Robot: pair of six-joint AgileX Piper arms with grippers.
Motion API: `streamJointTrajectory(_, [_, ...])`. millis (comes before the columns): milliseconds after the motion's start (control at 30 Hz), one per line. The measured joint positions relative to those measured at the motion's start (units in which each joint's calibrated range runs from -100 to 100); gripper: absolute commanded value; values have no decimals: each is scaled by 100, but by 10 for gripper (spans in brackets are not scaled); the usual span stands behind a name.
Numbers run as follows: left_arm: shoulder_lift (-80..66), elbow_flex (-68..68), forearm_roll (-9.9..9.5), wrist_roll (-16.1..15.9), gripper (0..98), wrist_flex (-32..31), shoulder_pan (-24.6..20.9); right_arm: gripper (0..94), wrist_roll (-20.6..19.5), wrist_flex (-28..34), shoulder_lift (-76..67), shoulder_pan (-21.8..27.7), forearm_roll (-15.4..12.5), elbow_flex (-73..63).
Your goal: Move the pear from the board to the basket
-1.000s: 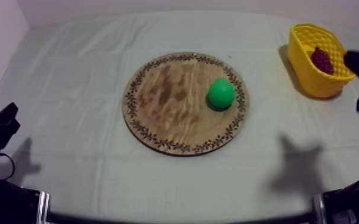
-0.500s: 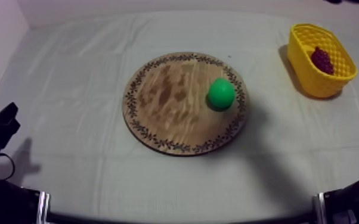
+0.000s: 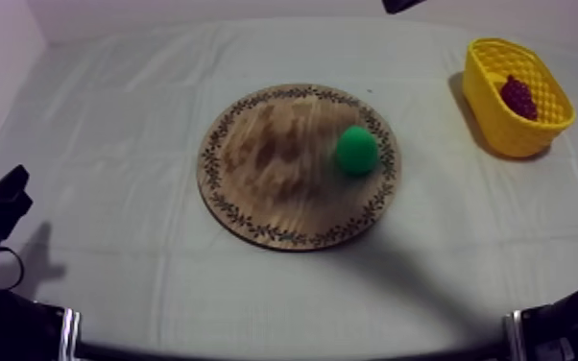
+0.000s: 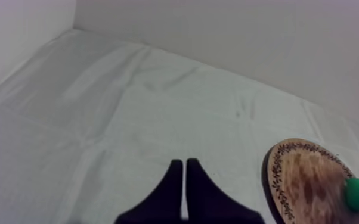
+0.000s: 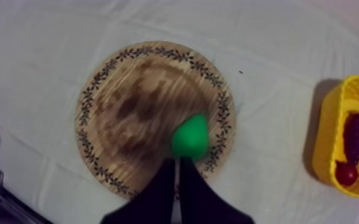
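Pear [image 3: 356,150] rests on the wooden board [image 3: 264,163], near its rim toward the yellow basket [image 3: 504,134]. Right end effector [image 5: 176,161], clenched on nothing, points at the pear; left end effector [image 4: 184,162] is clenched too.

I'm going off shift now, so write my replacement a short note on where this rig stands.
Left tool: shut, empty, off to the side of the wooden board.
Right tool: shut, empty, above the board's edge next to the pear.
Pear lies on the board; yellow basket holds grapes and a small red fruit.
Done: nothing. Left: grasp pear, drop it in basket.
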Motion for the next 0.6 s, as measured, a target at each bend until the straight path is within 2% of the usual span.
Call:
streamJointTrajectory(233, [0, 0, 0, 0, 1, 0, 0, 2, -435, 80, 811, 56, 13, 99])
streamJointTrajectory(467, [0, 0, 0, 0, 1, 0, 0, 2, -671, 73, 1377, 91, -11, 345])
streamJointTrajectory(600, [0, 0, 0, 0, 1, 0, 0, 2, -719, 82, 1624, 110, -114, 447])
